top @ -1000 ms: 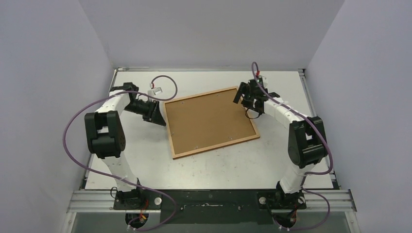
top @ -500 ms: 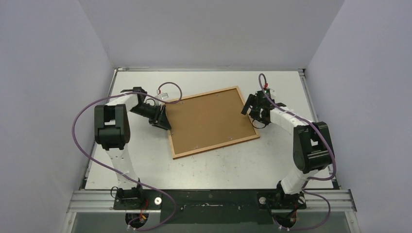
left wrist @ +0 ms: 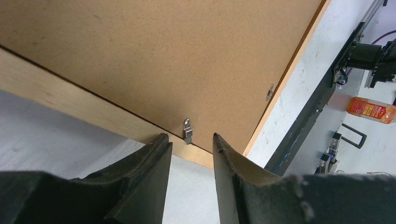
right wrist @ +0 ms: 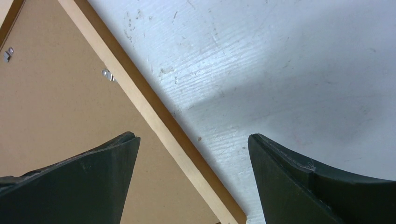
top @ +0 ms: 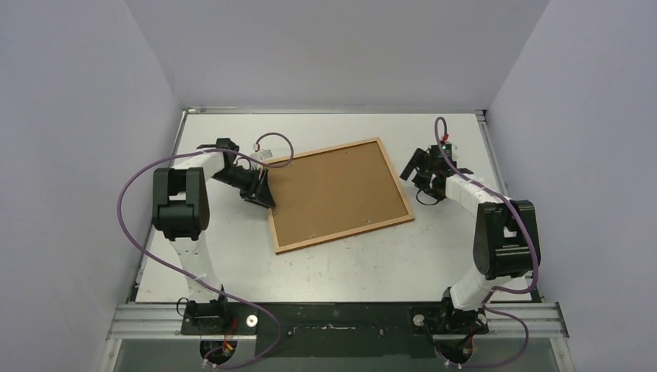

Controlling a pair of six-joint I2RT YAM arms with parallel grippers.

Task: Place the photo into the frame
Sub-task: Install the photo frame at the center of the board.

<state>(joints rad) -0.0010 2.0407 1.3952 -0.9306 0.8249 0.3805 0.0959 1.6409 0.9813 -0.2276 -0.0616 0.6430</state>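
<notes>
The frame point(top: 345, 235) lies face down in the middle of the table, its back filled by the brown fibreboard backing sheet point(top: 335, 192). The photo is hidden. My left gripper point(top: 263, 198) sits low at the frame's left rail point(left wrist: 70, 98). Its fingers stand a little apart with nothing between them, and the tips point(left wrist: 189, 136) are either side of a small metal clip point(left wrist: 187, 130). My right gripper point(top: 414, 167) hovers just off the frame's right rail point(right wrist: 140, 100), wide open point(right wrist: 192, 136) over rail and bare table.
Purple cables point(top: 273, 139) loop from both wrists above the table. Grey walls close in the left, back and right. A black rail point(top: 333, 318) with the arm bases runs along the near edge. More small clips point(right wrist: 108, 74) dot the backing's border.
The left gripper came down at the frame's left rail and its fingers parted slightly. The right gripper drew back to the right, off the frame's right rail.
</notes>
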